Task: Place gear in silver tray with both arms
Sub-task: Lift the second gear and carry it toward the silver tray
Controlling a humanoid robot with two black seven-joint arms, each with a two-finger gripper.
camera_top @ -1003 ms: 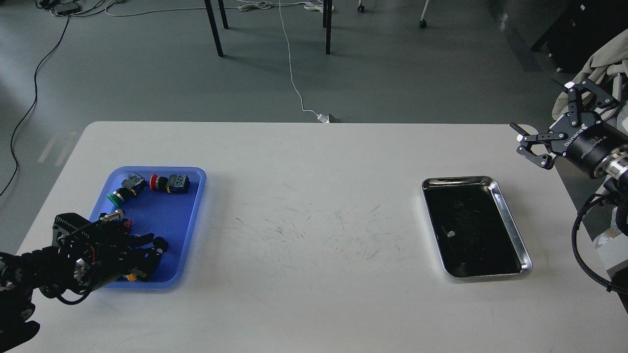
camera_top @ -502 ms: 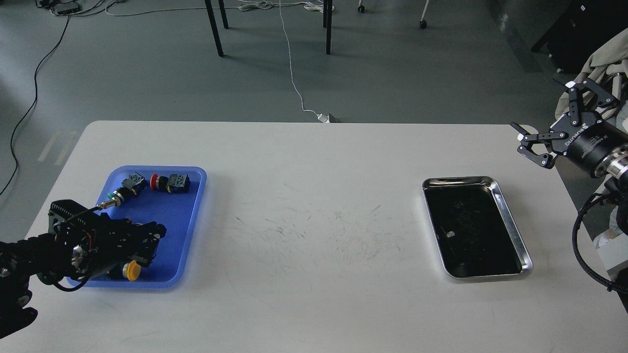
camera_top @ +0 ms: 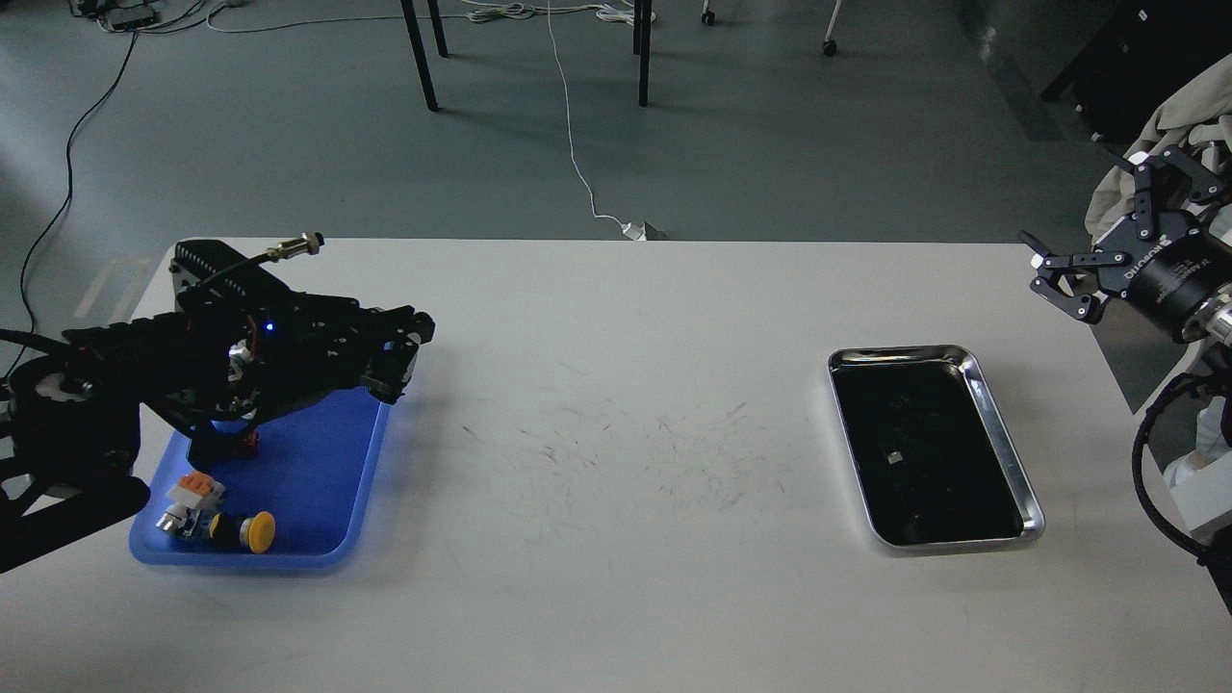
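The steel tray [camera_top: 1001,450] sits near the table's [camera_top: 616,577] right edge. The left gripper [camera_top: 402,351] hangs over the blue tray [camera_top: 327,500] near the left edge; whether its fingers grip cannot be told. The right gripper [camera_top: 1092,265] is spread wide beyond the far right corner.

Left hand [camera_top: 399,351] over blue tray [camera_top: 332,472]; silver tray [camera_top: 1001,443] right; right hand [camera_top: 1092,255] spread.

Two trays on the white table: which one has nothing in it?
The shiny rectangular stainless-steel tray on the right shows only its dark bare bottom. The blue plastic tray on the left holds a yellow-capped push button.
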